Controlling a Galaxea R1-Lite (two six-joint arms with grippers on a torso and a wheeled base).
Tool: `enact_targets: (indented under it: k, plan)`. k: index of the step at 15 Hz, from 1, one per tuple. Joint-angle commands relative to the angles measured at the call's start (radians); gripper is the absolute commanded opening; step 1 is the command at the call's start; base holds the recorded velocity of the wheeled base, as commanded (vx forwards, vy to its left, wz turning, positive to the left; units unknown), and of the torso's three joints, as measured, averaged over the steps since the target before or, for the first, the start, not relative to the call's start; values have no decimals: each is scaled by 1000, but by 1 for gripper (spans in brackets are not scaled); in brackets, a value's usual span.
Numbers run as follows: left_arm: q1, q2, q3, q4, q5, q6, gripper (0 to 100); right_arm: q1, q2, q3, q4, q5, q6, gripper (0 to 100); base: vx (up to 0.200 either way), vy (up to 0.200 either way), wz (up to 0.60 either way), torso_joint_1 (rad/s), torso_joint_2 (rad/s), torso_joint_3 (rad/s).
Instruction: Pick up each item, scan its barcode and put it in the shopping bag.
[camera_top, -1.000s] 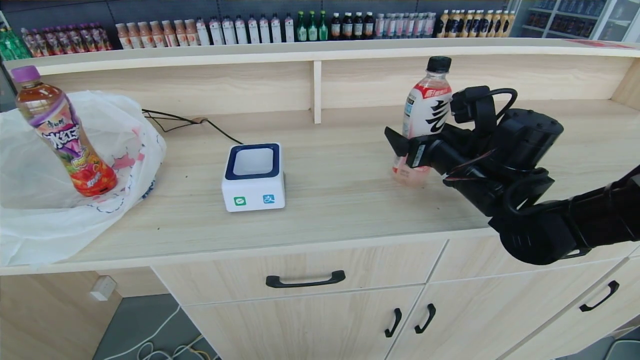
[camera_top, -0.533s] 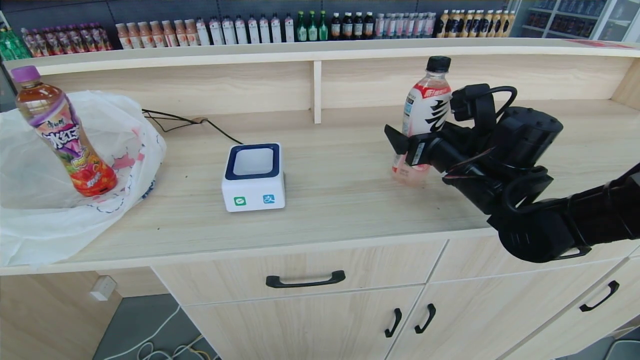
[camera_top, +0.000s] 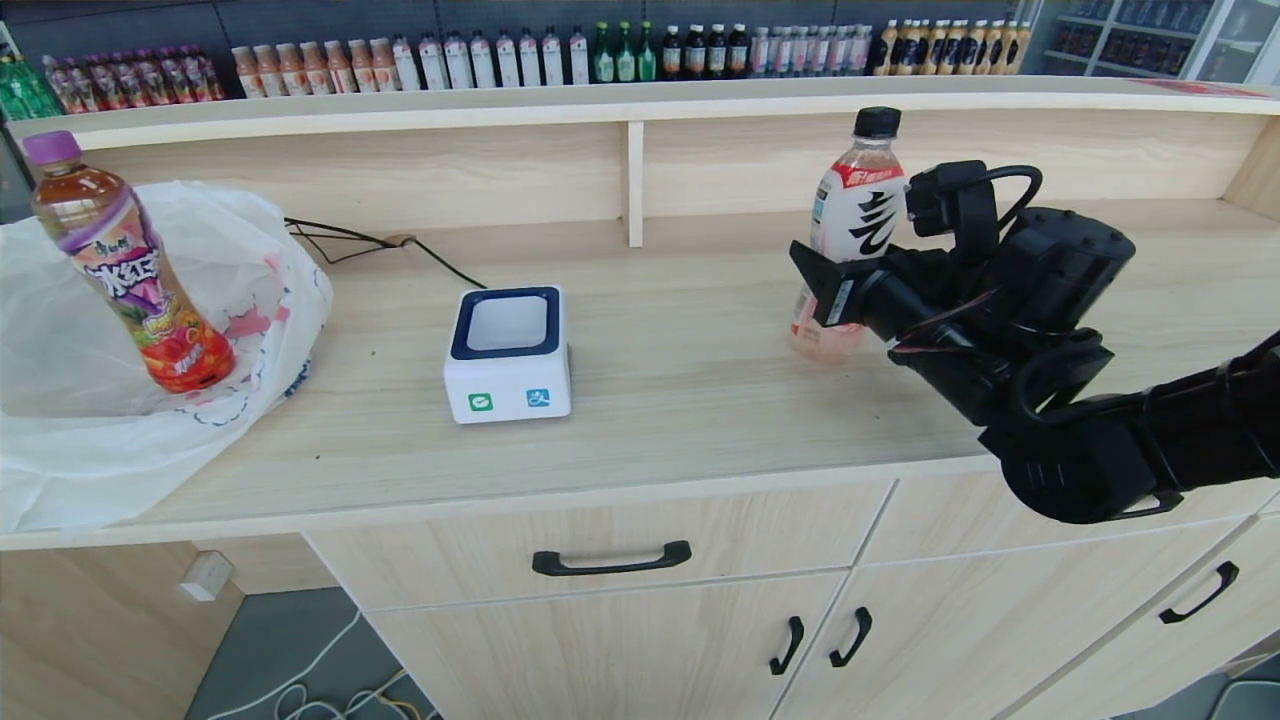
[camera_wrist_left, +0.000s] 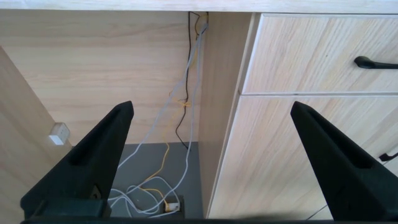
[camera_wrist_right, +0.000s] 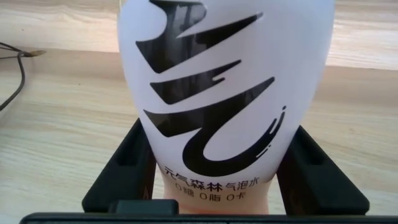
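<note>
A pink drink bottle (camera_top: 850, 235) with a white label and black cap stands upright on the right side of the counter. My right gripper (camera_top: 850, 285) is closing on the pink bottle (camera_wrist_right: 211, 106), one finger on each side of its label. The white and blue barcode scanner (camera_top: 508, 352) sits mid-counter, to the left of the bottle. A white plastic shopping bag (camera_top: 70, 420) lies at the counter's left end with a tea bottle (camera_top: 125, 270) leaning inside it. My left gripper (camera_wrist_left: 211, 155) hangs open below the counter, facing the cabinet fronts.
A black cable (camera_top: 380, 245) runs from the back wall to the scanner. A raised shelf (camera_top: 640, 100) with a vertical divider (camera_top: 633, 185) backs the counter. Bare counter lies between scanner and bottle. Drawers and cupboard doors (camera_top: 610, 560) sit below.
My right gripper has started closing on the pink bottle. Nothing else moved.
</note>
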Motion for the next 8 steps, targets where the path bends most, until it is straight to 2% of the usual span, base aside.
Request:
enact_targets:
  k: [1, 8]
  plan:
    - [0, 0, 0, 0, 0, 0, 100, 1, -18, 1, 0, 1, 0, 0, 0, 0, 0, 0, 0, 0]
    - [0, 0, 0, 0, 0, -2, 100, 9, -78, 24, 0, -1, -26, 0, 0, 0, 0, 0, 0, 0]
